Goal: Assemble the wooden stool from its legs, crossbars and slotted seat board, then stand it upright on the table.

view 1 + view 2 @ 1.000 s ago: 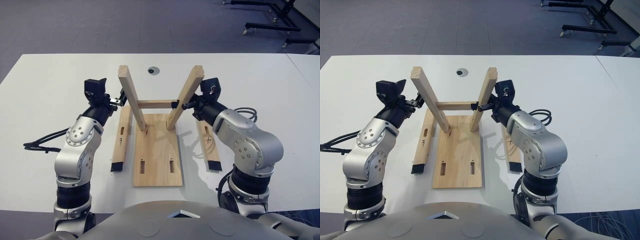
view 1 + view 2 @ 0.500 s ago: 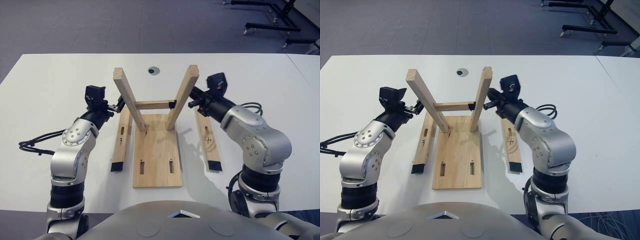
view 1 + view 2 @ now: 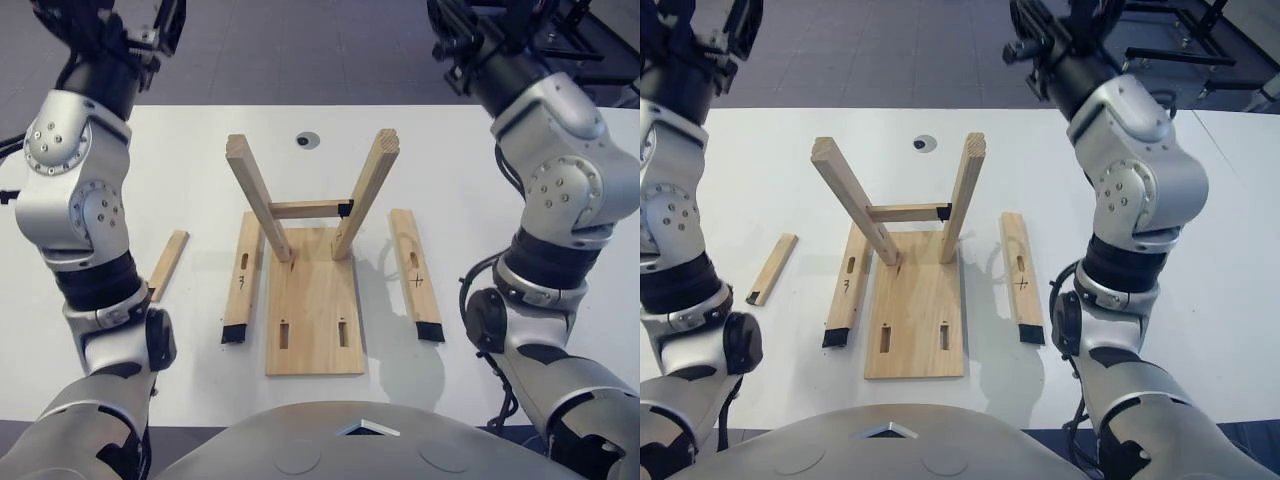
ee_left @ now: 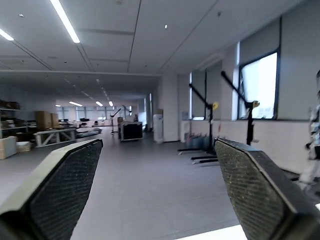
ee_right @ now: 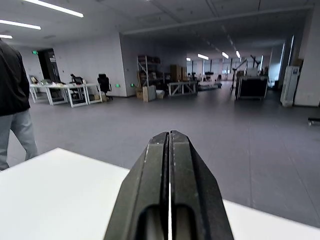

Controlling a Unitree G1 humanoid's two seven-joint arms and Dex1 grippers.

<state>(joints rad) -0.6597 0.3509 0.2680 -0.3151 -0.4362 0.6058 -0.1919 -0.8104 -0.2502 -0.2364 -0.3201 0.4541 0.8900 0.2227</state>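
Two legs (image 3: 258,200) on seat board (image 3: 315,335) (crossbar (image 3: 308,209) between)

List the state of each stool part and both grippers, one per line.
seat board: lying flat, near slots empty.
left standing leg: upright on board, tilted outward.
right standing leg: upright on board, tilted outward.
fitted crossbar: joining the standing legs.
left loose leg: flat beside board.
right loose leg: flat beside board.
loose crossbar: flat, apart at left.
left gripper: open, empty.
right gripper: shut, empty.
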